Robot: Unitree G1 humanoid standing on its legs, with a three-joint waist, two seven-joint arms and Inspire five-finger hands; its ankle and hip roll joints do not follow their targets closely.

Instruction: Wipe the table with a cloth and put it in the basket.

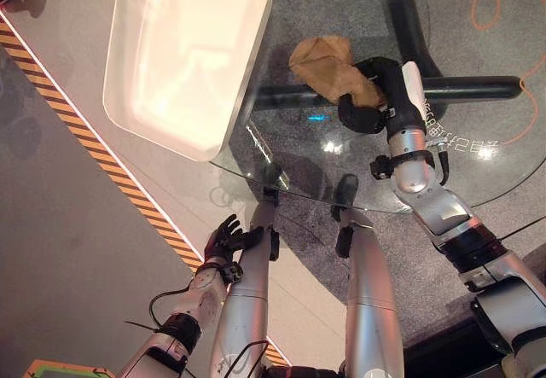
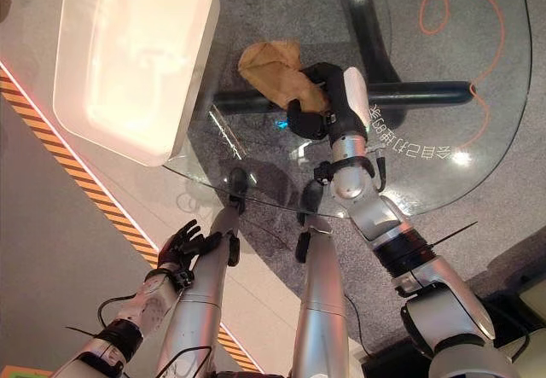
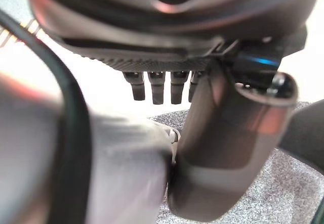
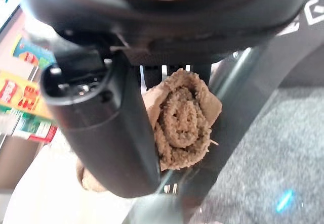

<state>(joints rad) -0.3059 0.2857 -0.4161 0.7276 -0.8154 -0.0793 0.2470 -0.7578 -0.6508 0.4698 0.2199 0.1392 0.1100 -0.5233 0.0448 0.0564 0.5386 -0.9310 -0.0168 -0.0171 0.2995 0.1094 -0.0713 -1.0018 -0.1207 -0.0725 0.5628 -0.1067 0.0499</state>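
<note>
Right hand closed round brown cloth, thumb crossing in front, cloth bunched and rolled in grip. Dark table leg just behind cloth. Grey speckled carpet beyond on one side, colourful boxes on other.

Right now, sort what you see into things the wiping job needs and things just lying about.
For the job:
- brown cloth, bunched in the right hand
- glass table
- white basket, sitting on the table's edge

Lying about:
- orange looping line printed on the glass
- left hand, idle, low beside the table
</note>
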